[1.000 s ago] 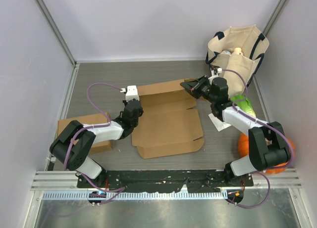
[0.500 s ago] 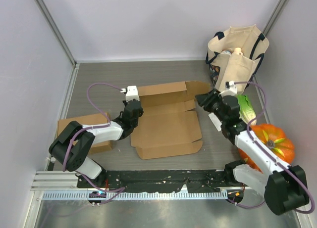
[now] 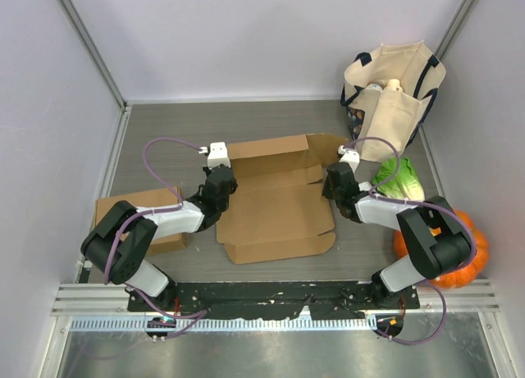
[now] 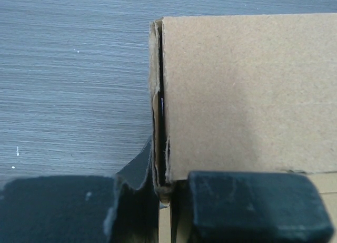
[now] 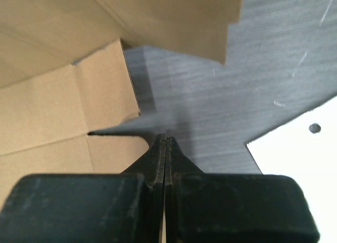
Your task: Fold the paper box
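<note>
The brown paper box (image 3: 279, 206) lies opened out flat in the middle of the table, its back wall and flaps partly raised. My left gripper (image 3: 220, 184) is at the box's left edge. In the left wrist view it (image 4: 164, 187) is shut on the upright folded edge of the box's left wall (image 4: 242, 95). My right gripper (image 3: 330, 181) is low at the box's right edge. In the right wrist view it (image 5: 166, 143) is shut and empty, its tip over the table just beside a side flap (image 5: 105, 79).
A cream tote bag (image 3: 394, 91) stands at the back right, with a green leafy vegetable (image 3: 398, 179) and an orange pumpkin (image 3: 472, 239) in front of it. A white sheet (image 5: 300, 143) lies right of my right gripper. A second closed cardboard box (image 3: 107, 207) sits under my left arm.
My right gripper let go of the box's back right corner, swung away to the right, then came back low to the box's right edge. The left gripper has not moved.
</note>
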You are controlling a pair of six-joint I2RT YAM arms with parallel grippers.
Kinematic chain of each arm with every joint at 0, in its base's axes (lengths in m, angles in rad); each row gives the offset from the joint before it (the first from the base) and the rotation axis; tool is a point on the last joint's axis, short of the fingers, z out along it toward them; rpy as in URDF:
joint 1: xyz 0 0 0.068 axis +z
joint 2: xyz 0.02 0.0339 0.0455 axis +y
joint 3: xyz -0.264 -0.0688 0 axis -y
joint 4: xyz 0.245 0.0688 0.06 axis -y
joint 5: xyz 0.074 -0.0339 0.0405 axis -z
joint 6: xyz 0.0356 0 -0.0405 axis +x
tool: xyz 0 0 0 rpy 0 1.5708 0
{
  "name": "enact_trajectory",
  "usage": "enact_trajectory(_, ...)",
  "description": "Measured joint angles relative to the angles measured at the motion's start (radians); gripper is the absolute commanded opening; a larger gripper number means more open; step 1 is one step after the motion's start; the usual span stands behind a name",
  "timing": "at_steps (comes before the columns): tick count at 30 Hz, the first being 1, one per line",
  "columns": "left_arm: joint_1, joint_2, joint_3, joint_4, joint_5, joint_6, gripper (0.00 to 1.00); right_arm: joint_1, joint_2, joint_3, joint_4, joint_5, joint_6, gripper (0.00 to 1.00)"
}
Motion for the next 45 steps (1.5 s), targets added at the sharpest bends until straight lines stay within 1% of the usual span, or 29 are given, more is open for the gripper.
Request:
enact_trajectory(6, 0.0, 0.0, 0.001, -0.002, -0.006, -0.004, 0.0, 0.002, 0.084, 0.014, 0.135, 0.001, -0.039, 0.01)
enact_trajectory(11, 0.001, 0.0, 0.008, -0.016, -0.017, -0.003, 0.0, 0.002, 0.165, 0.053, 0.19, 0.008, -0.064, 0.01)
enact_trajectory(20, 0.001, 0.005, 0.013, -0.019, -0.02, -0.003, 0.0, 0.003, 0.169, 0.102, 0.291, 0.027, -0.108, 0.01)
enact_trajectory(25, 0.001, 0.005, 0.014, -0.019, -0.02, -0.007, 0.0, 0.002, 0.182, 0.097, 0.365, -0.052, -0.092, 0.01)
enact_trajectory(29, 0.001, 0.008, 0.016, -0.019, -0.02, -0.01, 0.0, 0.016, 0.203, 0.103, 0.358, -0.018, -0.086, 0.01)
enact_trajectory(36, 0.001, 0.01, 0.018, -0.019, -0.019, -0.012, 0.0, 0.023, 0.185, 0.077, 0.297, 0.117, -0.126, 0.01)
enact_trajectory(40, 0.001, 0.01, 0.018, -0.019, -0.019, -0.012, 0.0, 0.017, 0.18, 0.077, 0.283, 0.113, -0.135, 0.01)
enact_trajectory(45, 0.001, 0.01, 0.018, -0.019, -0.019, -0.012, 0.0, 0.014, 0.2, 0.078, 0.285, 0.051, -0.111, 0.01)
